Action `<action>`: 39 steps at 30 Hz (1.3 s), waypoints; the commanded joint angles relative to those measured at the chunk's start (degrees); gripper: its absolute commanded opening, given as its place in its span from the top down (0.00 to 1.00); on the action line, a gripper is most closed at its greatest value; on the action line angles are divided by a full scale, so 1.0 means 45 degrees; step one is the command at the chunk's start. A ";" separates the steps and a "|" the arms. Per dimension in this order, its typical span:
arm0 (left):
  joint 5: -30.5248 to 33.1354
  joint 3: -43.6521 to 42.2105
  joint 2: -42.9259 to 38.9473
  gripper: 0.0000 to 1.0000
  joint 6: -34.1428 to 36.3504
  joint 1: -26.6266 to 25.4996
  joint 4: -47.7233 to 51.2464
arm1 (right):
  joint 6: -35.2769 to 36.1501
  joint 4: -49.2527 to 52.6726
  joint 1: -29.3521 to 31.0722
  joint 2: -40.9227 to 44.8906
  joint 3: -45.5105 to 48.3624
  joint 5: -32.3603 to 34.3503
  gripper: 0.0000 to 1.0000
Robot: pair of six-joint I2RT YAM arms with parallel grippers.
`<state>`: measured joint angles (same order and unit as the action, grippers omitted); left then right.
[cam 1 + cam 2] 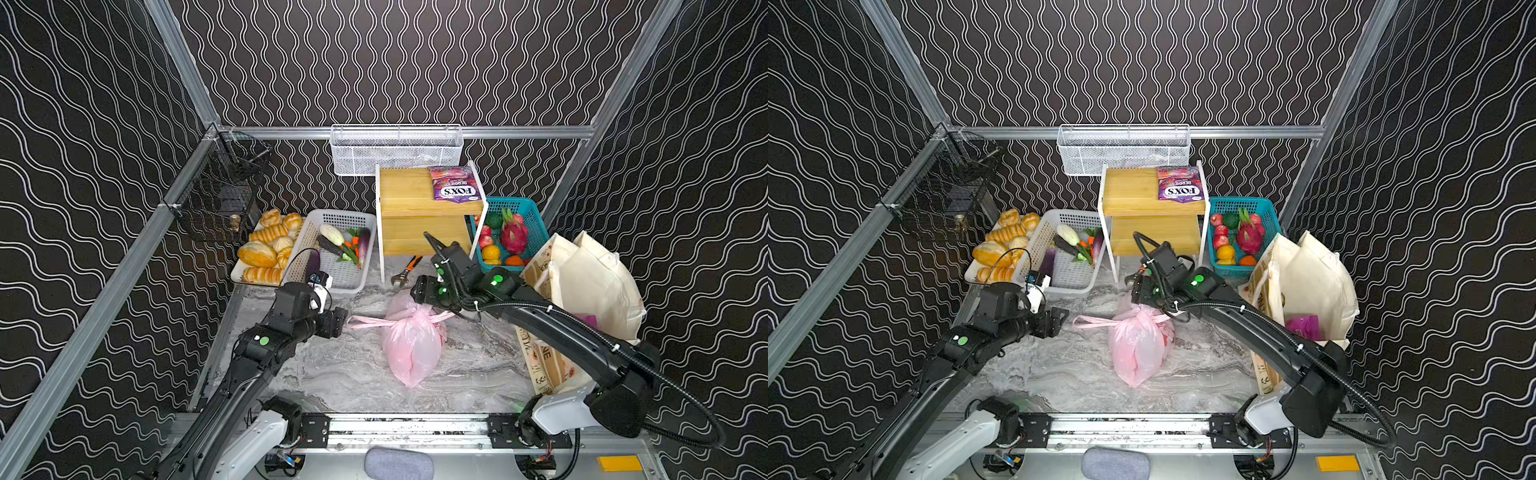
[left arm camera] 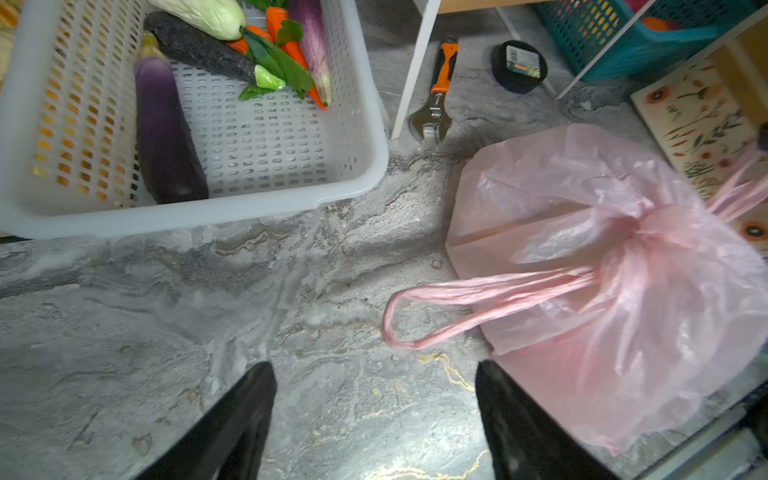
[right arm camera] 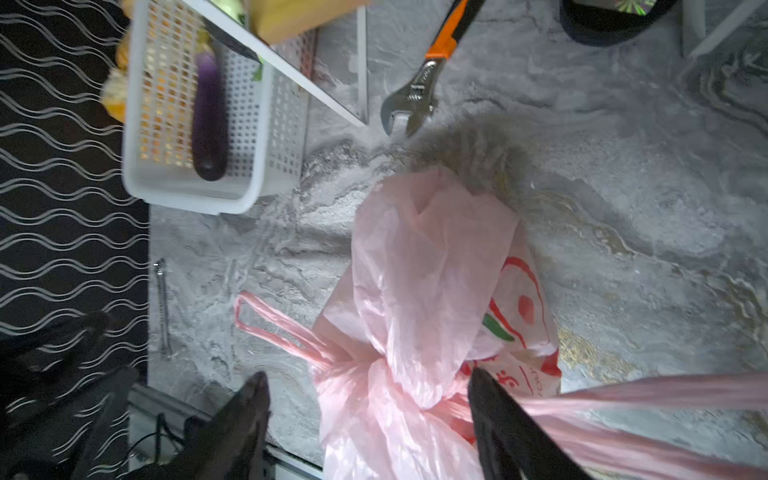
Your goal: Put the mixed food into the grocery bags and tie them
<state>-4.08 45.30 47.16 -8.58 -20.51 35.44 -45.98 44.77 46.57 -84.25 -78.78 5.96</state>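
Observation:
The pink plastic bag (image 1: 411, 340) (image 1: 1138, 345) lies full on the marble table, its neck gathered into a knot. One handle loop (image 2: 415, 316) trails toward my left gripper (image 1: 340, 321) (image 2: 374, 365), which is open just short of the loop with only bare table between its fingers. My right gripper (image 1: 419, 291) (image 3: 368, 376) hovers open over the knot, fingers wide on either side of the bunched plastic. The second handle runs past its finger. The cream canvas tote (image 1: 598, 282) stands at the right with a purple packet (image 1: 1304, 326) inside. A purple FOX'S packet (image 1: 456, 185) lies on the wooden shelf (image 1: 415, 208).
A white basket (image 1: 316, 220) with eggplants and carrots sits at the back left beside a tray of bread (image 1: 266, 249). A teal basket (image 1: 536, 216) of fruit stands at the back right. An orange-handled wrench (image 1: 405, 272) lies by the shelf leg. Wire baskets hang on the walls.

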 commanded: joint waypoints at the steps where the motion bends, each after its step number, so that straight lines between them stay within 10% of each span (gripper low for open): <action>1: 0.0236 -0.0333 0.0040 0.21 0.0289 0.0017 -0.0663 | -0.1134 0.1260 0.0324 -0.0559 -0.0219 0.1664 0.22; 11: 0.0198 -0.0420 0.0400 0.11 0.0139 0.0008 -0.0811 | -0.2176 0.1226 0.1277 -0.2396 -0.0292 0.1184 0.23; 21: 0.0152 -0.0535 0.0282 0.11 -0.0061 0.0011 -0.0760 | -0.1326 0.1391 0.1368 -0.2619 -0.0107 0.1389 0.64; 27: 0.0073 -0.0574 -0.0042 0.11 -0.0023 0.0013 -0.0747 | 0.0765 0.0839 0.1599 -0.2100 -0.0022 0.1762 0.88; 39: -0.0481 -0.0765 -0.1146 0.05 -0.0041 0.0008 -0.0728 | 0.6566 -0.1507 0.1703 0.1071 0.1430 0.2666 0.96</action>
<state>-4.80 41.85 42.04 -8.67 -20.53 32.77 -26.22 43.70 54.22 -82.26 -73.76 15.42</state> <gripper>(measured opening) 0.949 0.055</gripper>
